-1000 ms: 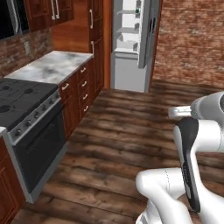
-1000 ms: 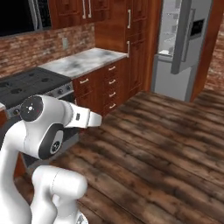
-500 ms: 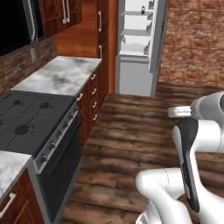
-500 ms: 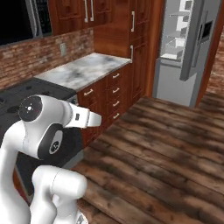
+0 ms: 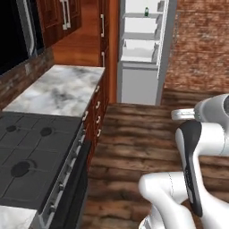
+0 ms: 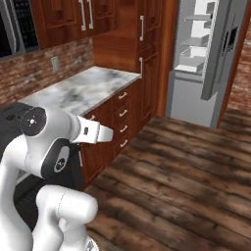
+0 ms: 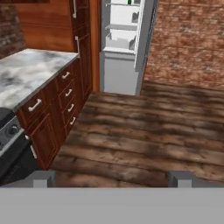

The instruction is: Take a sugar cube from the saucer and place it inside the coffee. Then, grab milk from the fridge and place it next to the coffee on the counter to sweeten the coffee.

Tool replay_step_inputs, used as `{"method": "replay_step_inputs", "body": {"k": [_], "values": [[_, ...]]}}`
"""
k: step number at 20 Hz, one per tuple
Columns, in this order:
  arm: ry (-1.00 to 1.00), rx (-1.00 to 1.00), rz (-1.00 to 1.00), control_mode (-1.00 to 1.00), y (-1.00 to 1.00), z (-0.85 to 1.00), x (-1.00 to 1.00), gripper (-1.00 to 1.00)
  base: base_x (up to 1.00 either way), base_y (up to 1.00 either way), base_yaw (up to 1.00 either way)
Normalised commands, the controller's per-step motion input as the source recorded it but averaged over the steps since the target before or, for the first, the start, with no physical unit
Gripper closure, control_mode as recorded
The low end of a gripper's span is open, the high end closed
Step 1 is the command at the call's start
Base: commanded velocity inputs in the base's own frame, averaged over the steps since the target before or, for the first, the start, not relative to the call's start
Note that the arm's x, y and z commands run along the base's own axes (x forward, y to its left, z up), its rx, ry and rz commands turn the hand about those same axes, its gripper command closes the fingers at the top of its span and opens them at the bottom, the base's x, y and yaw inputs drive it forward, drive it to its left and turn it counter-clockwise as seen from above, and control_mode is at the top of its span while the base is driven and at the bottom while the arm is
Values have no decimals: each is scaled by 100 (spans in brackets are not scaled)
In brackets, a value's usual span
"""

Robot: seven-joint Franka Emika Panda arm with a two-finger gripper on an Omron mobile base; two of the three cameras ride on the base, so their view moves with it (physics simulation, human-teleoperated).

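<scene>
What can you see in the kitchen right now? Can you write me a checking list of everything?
Surface: grey-veined marble counter over dark wooden drawers; nothing seen on it.
Job's things: fridge stands open at the far end, pale shelves showing; a small green-topped thing sits on a high shelf, likely the milk, too small to be sure. Mug, saucer and sugar cube: nothing seen.
Clutter: nothing seen.
Grippers: gripper open, holding nothing, pointing down the floor toward the fridge.
Cables: nothing seen.
Surroundings: black stove beside the counter, brick wall right of the fridge, wooden plank floor, upper cabinets.
</scene>
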Motion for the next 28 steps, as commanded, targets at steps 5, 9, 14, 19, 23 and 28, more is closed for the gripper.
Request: {"method": "replay_step_inputs", "body": {"k": [5, 9, 14, 19, 23, 28], "values": [[0, 0, 0, 100, 0, 0, 0, -100, 86, 0, -17], [0, 0, 0, 100, 0, 0, 0, -100, 86, 4, -16], [0, 0, 0, 100, 0, 0, 0, -100, 83, 18, -15], [0, 0, 0, 100, 0, 0, 0, -100, 83, 27, -13], [0, 0, 0, 100, 0, 0, 0, -100, 82, 26, -11], [0, 0, 0, 100, 0, 0, 0, -100, 85, 27, -11]]}}
